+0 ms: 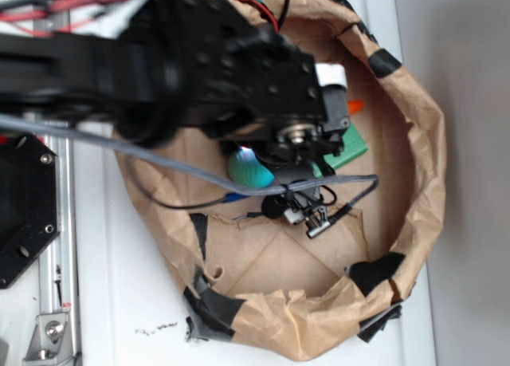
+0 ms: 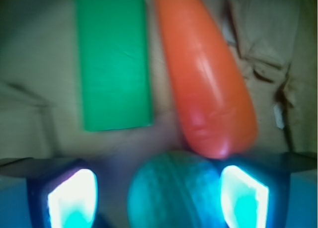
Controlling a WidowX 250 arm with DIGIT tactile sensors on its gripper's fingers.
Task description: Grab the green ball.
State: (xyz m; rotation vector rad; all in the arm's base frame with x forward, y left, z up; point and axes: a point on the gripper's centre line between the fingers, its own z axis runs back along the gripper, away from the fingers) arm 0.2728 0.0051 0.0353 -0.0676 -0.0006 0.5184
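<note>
A: Where, the green ball (image 2: 174, 190)?

B: In the wrist view at 6 o'clock, low between the two fingers (image 2: 74, 198) of the tool (image 2: 159, 198). Nearer the right finger, seemingly touching it; a gap on the left side. Teal, faintly dimpled.

A: And the tool itself?

B: Spread apart, straddling the ball, not clamped on it.

A: Neighbours?

B: Orange carrot (image 2: 208, 84) at 12 to 1 o'clock from the ball, rounded end just beside it, maybe touching; hard to tell through the blur. Flat green block (image 2: 113, 59) at 11 o'clock, lying alongside the carrot, apart from the ball.

A: From the exterior camera?

B: Ball (image 1: 249, 171) partly hidden under the black arm (image 1: 199, 63), near the centre of a crumpled brown paper ring (image 1: 422, 143) patched with black tape. Corner of the block (image 1: 351, 149) at 3 o'clock from the ball. White desk (image 1: 119, 302) outside the ring.
</note>
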